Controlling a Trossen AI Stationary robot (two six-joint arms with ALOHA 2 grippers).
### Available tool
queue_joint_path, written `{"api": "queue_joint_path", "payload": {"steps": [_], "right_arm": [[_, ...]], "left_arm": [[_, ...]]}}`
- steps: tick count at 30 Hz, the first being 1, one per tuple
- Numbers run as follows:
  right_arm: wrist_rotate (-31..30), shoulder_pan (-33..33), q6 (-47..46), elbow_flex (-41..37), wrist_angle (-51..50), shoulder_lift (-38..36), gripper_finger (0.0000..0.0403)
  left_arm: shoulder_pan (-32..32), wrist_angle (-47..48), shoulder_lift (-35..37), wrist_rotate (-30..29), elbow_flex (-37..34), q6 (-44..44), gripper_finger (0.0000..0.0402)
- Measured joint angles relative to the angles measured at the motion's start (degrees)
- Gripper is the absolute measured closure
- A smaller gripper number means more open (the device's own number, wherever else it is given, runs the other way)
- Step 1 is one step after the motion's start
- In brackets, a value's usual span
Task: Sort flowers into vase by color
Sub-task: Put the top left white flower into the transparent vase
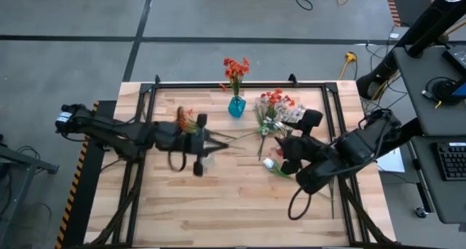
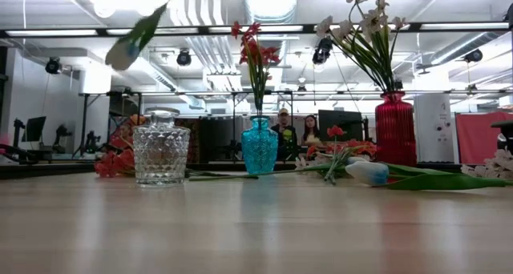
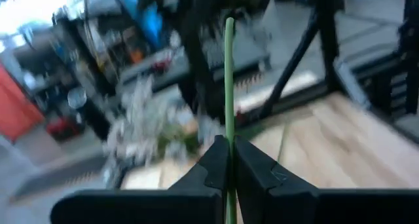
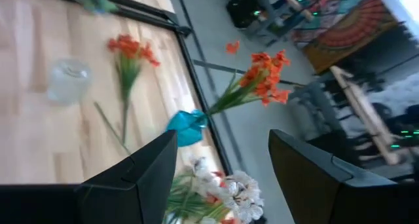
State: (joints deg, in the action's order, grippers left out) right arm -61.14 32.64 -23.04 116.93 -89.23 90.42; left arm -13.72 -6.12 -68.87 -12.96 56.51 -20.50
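My left gripper (image 1: 211, 141) (image 3: 229, 145) hangs above the table's middle, shut on a green flower stem (image 3: 228, 80). A blurred pale bud (image 2: 128, 46) shows high up in the low view. A clear glass vase (image 2: 160, 152) stands below the gripper. The blue vase (image 1: 237, 106) (image 2: 259, 146) holds orange-red flowers (image 1: 234, 69). The red vase (image 2: 397, 130) holds white sprays (image 2: 365, 22). An orange-red spray (image 1: 187, 119) and a white tulip (image 2: 369, 171) lie on the wood. My right gripper (image 1: 291, 153) (image 4: 222, 171) hovers open at the right, holding nothing. My left gripper pinches the green stem (image 3: 228, 129) between its two fingers. The fingers lie about level and point toward the table's right. The stem runs on past the fingertips, along the fingers rather than across them. The flower is lifted clear of the table.
A heap of pale and orange-red flowers (image 1: 278, 112) lies at the back right, around the red vase. A black frame (image 1: 240, 84) runs along the table's edges. Bare wood (image 1: 233, 205) stretches along the near side. People (image 2: 292, 130) stand in the room beyond.
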Motion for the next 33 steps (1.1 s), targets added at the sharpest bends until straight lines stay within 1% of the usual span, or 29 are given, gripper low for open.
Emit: {"api": "queue_joint_path", "payload": {"steps": [4, 9, 11, 16, 20, 23, 25, 28, 31, 33], "right_arm": [[-0.4, 0.0, -0.7, -5.5, 3.8, -2.1, 0.017], [0.1, 0.8, 3.4, -11.7, 14.3, -5.5, 0.017], [1.5, 1.2, 5.7, -14.2, 19.8, -6.9, 0.017], [7.7, 1.7, 12.5, -21.2, 34.5, -8.9, 0.017], [8.1, 1.7, 19.1, -25.7, 45.0, -9.0, 0.017], [8.4, 1.7, 24.3, -27.6, 53.0, -9.1, 0.017], [9.2, 1.7, 28.4, -29.0, 59.1, -9.0, 0.017], [13.4, 1.2, 33.6, -31.3, 68.7, -8.9, 0.017], [21.2, -0.3, 37.3, -34.3, 79.0, -8.9, 0.017], [26.4, -1.9, 38.1, -36.1, 84.7, -8.9, 0.0169]], "left_arm": [[-6.2, -5.6, 0.6, -5.1, 0.0, -3.5, 0.0401], [-10.7, -12.5, 0.6, -5.6, 0.0, -5.4, 0.0401], [-11.4, -14.5, -0.1, -5.6, 0.0, -5.9, 0.0401], [-12.3, -19.4, -2.8, -5.6, -1.8, -6.0, 0.0401], [-12.6, -30.3, -4.4, -5.6, -5.2, -8.6, 0.0401], [-12.6, -41.2, -5.0, -5.6, -8.1, -12.3, 0.0401], [-12.6, -46.6, -5.0, -5.6, -9.4, -14.7, 0.0401], [-12.5, -50.0, -4.8, -5.6, -10.4, -15.6, 0.0401], [-12.4, -51.5, -4.8, -5.6, -10.5, -15.7, 0.0401], [-12.4, -51.6, -5.0, -5.6, -10.3, -15.7, 0.0401]]}}
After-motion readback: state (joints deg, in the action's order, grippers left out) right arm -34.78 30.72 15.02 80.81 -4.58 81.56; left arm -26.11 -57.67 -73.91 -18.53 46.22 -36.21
